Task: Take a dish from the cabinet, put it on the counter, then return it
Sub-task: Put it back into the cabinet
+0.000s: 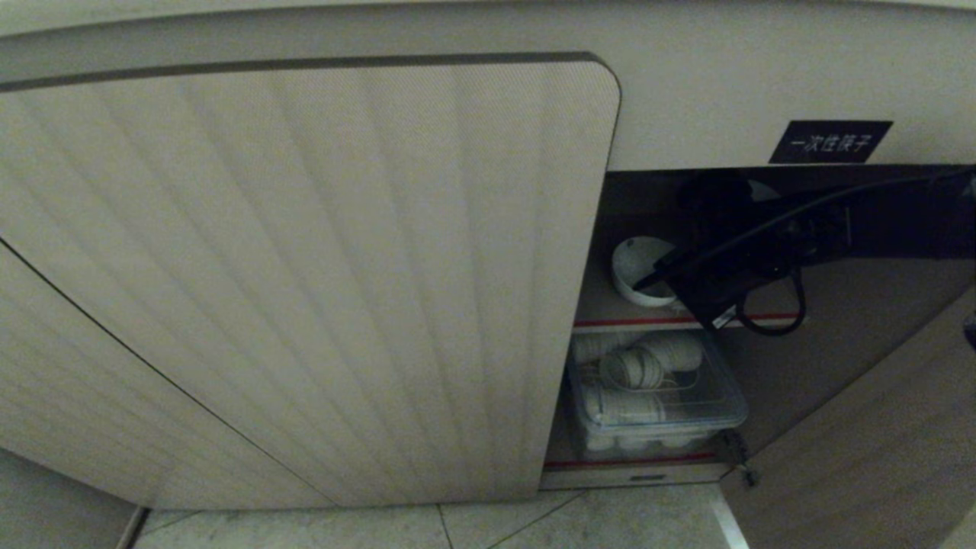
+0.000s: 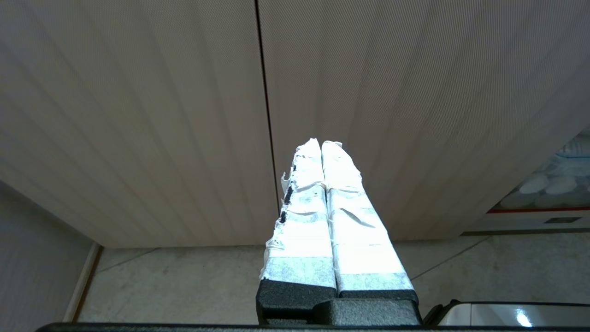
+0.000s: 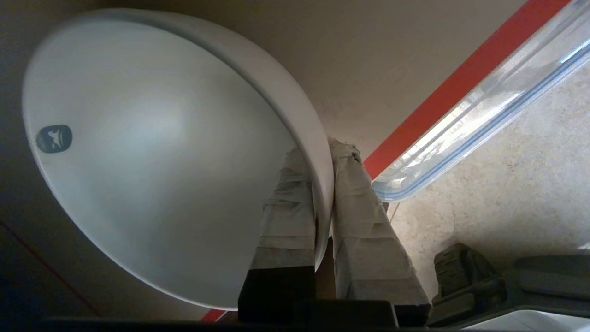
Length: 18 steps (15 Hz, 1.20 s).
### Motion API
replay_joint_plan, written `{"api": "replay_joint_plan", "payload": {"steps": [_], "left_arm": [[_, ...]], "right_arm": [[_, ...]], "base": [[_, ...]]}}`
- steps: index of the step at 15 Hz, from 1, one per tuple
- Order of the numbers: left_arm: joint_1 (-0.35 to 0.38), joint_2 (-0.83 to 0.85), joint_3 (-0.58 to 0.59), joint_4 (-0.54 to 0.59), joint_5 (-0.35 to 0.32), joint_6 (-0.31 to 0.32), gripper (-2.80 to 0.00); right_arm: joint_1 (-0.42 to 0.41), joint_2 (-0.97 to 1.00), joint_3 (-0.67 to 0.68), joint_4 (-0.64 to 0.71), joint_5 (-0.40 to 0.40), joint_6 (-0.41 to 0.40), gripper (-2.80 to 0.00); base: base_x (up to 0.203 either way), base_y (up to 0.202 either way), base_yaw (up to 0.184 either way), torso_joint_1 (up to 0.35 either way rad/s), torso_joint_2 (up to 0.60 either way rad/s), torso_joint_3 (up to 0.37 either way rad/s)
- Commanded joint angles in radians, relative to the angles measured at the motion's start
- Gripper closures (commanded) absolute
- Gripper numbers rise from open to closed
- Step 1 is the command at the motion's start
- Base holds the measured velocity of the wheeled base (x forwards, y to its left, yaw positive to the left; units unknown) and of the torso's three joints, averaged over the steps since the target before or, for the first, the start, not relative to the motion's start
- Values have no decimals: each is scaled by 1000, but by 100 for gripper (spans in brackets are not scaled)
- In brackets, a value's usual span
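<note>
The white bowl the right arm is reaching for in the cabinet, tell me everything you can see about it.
The bowl is plain white, round and deep, smooth like glazed ceramic, with a small dark round mark on its inner wall. It is upright at the upper shelf of the cabinet, above the red edge strip. The right gripper is shut on its rim, one taped finger inside and one outside. Whether its base still touches the shelf cannot be told.
</note>
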Motion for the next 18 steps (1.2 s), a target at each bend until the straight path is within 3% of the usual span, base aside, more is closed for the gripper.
{"api": "replay_joint_plan", "payload": {"steps": [1,2,3,14,18], "left_arm": [[-1,0,0,0,-1,-1,0],[-1,0,0,0,-1,-1,0],[1,0,0,0,1,-1,0],[0,0,0,0,0,-1,0],[1,0,0,0,1,-1,0]], "right_arm": [[0,7,-3,2,-1,6,0],[0,9,-3,2,-1,6,0],[0,9,-3,2,-1,7,-280],[2,0,-3,-6,-13,-1,-280],[5,-2,-1,-10,-58,-65,-280]], "base": [[0,0,0,0,0,0],[0,0,0,0,0,0],[0,0,0,0,0,0],[0,0,0,0,0,0],[0,0,0,0,0,0]]}}
